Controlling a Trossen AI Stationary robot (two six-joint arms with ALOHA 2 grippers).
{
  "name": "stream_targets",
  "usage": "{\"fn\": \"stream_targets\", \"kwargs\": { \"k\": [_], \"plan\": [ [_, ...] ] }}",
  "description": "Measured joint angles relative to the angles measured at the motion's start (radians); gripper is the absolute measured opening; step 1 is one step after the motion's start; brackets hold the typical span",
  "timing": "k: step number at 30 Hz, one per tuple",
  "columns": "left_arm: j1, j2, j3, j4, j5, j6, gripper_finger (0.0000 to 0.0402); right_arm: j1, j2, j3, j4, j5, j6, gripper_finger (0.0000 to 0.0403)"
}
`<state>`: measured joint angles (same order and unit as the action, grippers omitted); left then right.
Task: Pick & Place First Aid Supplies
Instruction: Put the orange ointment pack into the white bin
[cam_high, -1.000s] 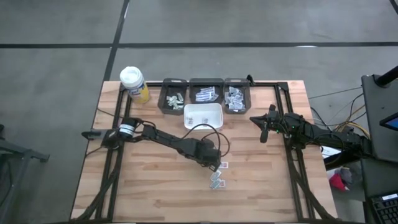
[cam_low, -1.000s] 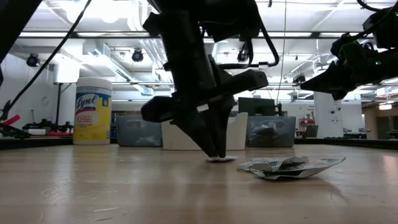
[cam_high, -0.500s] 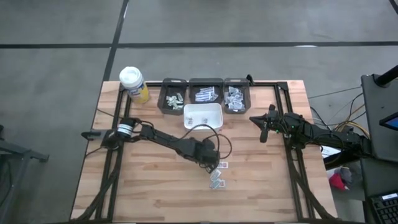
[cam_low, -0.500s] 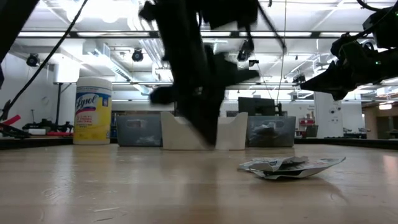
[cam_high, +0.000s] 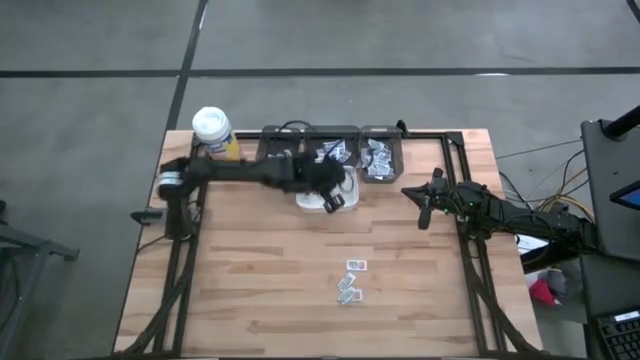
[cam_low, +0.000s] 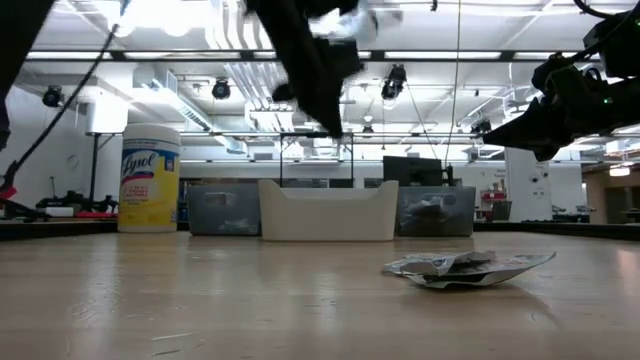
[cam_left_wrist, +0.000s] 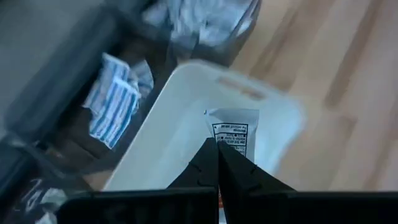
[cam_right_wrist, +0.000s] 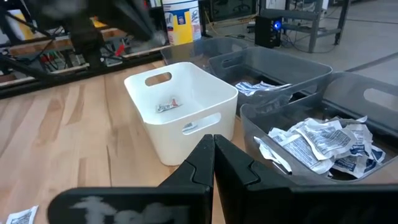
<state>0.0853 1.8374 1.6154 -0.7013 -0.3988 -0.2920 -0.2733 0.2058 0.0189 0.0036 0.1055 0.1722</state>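
Note:
My left gripper (cam_high: 335, 195) hangs over the white bin (cam_high: 322, 180) at the table's far middle, shut on a small white packet with black print (cam_left_wrist: 235, 132). More first aid supplies lie flat on the wood near the table's middle: one packet (cam_high: 357, 264) and a small pile (cam_high: 349, 289), also in the low view (cam_low: 465, 267). Others fill three dark bins (cam_high: 332, 150) at the far edge. My right gripper (cam_high: 422, 212) waits shut at the right, its fingers together in its own view (cam_right_wrist: 213, 146). My left gripper pinches one end of the packet (cam_left_wrist: 225, 144) between its two fingertips. The fingers slant down toward the table's far side. The rest of the packet sticks out past the tips, lifted clear above the inside of the white bin.
A white-capped yellow bottle (cam_high: 215, 135) stands at the far left corner. Two small items lie in the white bin (cam_right_wrist: 166, 106). Black frame rails (cam_high: 470, 260) run along the table's left and right sides. Bare wood lies between the bins and the loose packets.
My left gripper has risen from the table beside the loose packets and swung toward the far edge until it hangs above the white bin, rolling as it went. It carries one packet that it lifted off the wood. The other packets stay where they were.

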Motion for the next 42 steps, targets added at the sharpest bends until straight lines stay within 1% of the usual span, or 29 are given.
{"fn": "stream_targets", "kwargs": {
  "k": [2, 5, 7, 10, 12, 16, 19, 23, 25, 28, 31, 33, 35, 37, 39, 42],
  "plan": [
    [0.063, 0.029, -0.002, -0.002, 0.100, 0.071, 0.0000, 0.000, 0.000, 0.000, 0.001, 0.000, 0.000, 0.0008],
    [0.127, 0.072, -0.006, -0.009, 0.238, 0.150, 0.0000, 0.000, 0.000, 0.000, 0.000, 0.000, 0.003, 0.0008],
    [0.145, 0.096, -0.001, -0.010, 0.290, 0.195, 0.0000, 0.000, 0.000, 0.000, 0.000, 0.000, 0.003, 0.0008],
    [0.148, 0.148, -0.002, -0.015, 0.304, 0.243, 0.0000, 0.000, 0.000, 0.000, 0.000, 0.000, 0.003, 0.0008],
    [0.147, 0.178, -0.004, -0.012, 0.309, 0.246, 0.0000, 0.000, 0.000, 0.000, 0.000, 0.001, 0.000, 0.0008],
    [0.150, 0.194, -0.001, -0.006, 0.310, 0.239, 0.0003, 0.000, 0.000, 0.000, 0.001, 0.003, 0.000, 0.0008],
    [0.153, 0.203, -0.001, -0.012, 0.320, 0.242, 0.0019, 0.000, 0.000, 0.000, 0.001, 0.003, 0.000, 0.0008],
    [0.162, 0.192, 0.000, -0.007, 0.326, 0.240, 0.0056, 0.000, 0.000, 0.000, 0.001, 0.003, 0.000, 0.0008],
    [0.167, 0.190, 0.005, -0.011, 0.327, 0.206, 0.0074, 0.000, 0.000, 0.000, 0.001, 0.003, 0.000, 0.0008],
    [0.169, 0.178, 0.024, -0.057, 0.344, 0.084, 0.0094, 0.000, 0.000, 0.000, 0.001, 0.003, 0.007, 0.0008],
    [0.138, 0.143, 0.045, -0.049, 0.451, -0.009, 0.0100, 0.000, 0.000, 0.000, 0.000, 0.002, 0.008, 0.0008],
    [0.082, 0.131, 0.054, -0.023, 0.491, -0.044, 0.0099, 0.000, -0.001, 0.000, 0.001, 0.002, 0.008, 0.0008],
    [0.012, 0.134, 0.062, -0.014, 0.491, -0.051, 0.0099, 0.000, -0.001, 0.000, 0.001, 0.002, 0.005, 0.0008],
    [-0.065, 0.138, 0.064, 0.015, 0.463, -0.051, 0.0099, 0.000, -0.001, 0.000, 0.001, 0.002, 0.004, 0.0008],
    [-0.141, 0.140, 0.067, 0.057, 0.389, -0.048, 0.0099, 0.000, -0.001, 0.000, 0.000, 0.002, 0.003, 0.0008],
    [-0.242, 0.148, 0.067, 0.071, 0.228, -0.046, 0.0099, 0.000, -0.001, 0.000, 0.001, 0.001, 0.000, 0.0008]
  ]
}}
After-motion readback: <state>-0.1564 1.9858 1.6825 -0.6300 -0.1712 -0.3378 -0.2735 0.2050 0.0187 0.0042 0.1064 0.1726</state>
